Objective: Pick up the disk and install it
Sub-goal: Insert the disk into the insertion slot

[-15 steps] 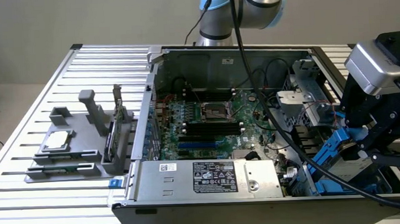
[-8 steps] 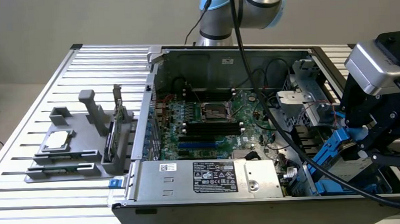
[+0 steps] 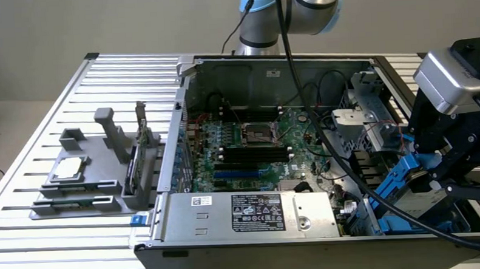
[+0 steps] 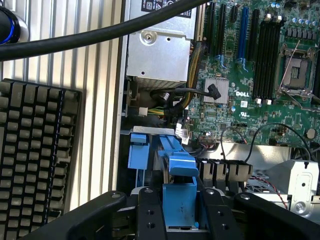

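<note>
The disk [image 3: 410, 185] is a silver-grey drive in blue carrier rails, tilted over the drive bay area at the case's corner on the exterior view's right. My gripper [image 3: 438, 169] is shut on it from above. In the wrist view the black fingers [image 4: 150, 212] flank the blue carrier of the disk [image 4: 180, 197], with my gripper [image 4: 181, 212] clamped on its end. The disk's label is hidden. Just beyond it, another blue carrier [image 4: 137, 150] sits in the bay.
The open computer case [image 3: 182, 112] holds the motherboard [image 3: 249, 140] and a power supply [image 3: 252, 213]. A grey fixture [image 3: 88, 171] with a small chip and a green card lies at the exterior view's left. A black cable [image 3: 338, 160] crosses the case. A keyboard [image 4: 35, 155] lies beside it.
</note>
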Controlling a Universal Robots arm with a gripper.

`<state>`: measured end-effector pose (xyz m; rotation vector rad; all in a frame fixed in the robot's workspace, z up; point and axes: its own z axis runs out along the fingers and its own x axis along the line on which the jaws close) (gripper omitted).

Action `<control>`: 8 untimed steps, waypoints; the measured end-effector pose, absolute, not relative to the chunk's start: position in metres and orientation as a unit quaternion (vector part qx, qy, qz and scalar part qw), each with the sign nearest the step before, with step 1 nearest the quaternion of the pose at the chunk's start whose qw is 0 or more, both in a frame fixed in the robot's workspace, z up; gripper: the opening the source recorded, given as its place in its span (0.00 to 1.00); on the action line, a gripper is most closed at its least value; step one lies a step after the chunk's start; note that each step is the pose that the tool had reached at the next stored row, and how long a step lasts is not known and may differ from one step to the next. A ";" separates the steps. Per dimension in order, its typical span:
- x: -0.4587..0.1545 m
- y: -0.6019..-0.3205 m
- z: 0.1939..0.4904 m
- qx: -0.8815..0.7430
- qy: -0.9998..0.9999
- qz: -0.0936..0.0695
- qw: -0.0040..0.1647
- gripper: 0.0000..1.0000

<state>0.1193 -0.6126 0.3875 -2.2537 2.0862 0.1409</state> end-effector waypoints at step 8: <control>0.119 -0.613 0.388 -0.733 0.678 0.046 0.034 0.32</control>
